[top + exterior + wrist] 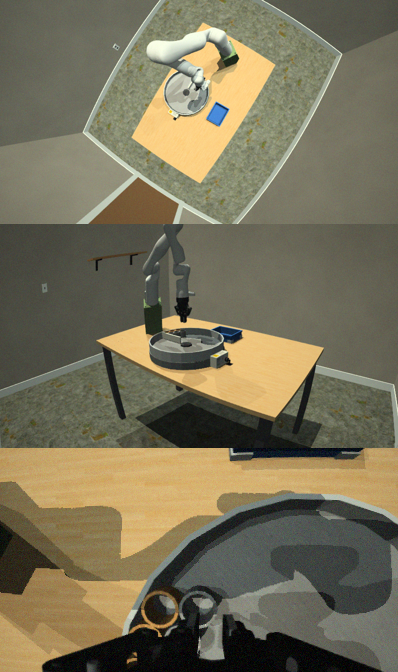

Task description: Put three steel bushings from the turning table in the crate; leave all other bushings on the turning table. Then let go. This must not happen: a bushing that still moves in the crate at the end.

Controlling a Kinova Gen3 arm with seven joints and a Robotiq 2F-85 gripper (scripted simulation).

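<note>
The turning table (175, 100) (180, 357) (235, 563) is a round grey tray with a raised rim. Orange-rimmed bushings (172, 330) (143, 609) and grey steel bushings (182, 333) (198, 592) stand upright, close together, near its rim beside the divider. The gripper partly hides them in the wrist view, so I cannot count them all. The blue crate (218, 114) (235, 336) (295, 452) shows no bushings inside from above. My gripper (183, 321) (210, 626) points down above the turning table, near the steel bushings. Its fingers stand slightly apart, with nothing between them.
A pale divider (171, 337) crosses part of the turning table, and a dark hub (186, 92) (186, 344) sits at its middle. A control box (172, 113) (219, 358) is at its outer side. The green arm base (230, 56) (152, 317) stands on the wooden table (192, 145) (267, 369).
</note>
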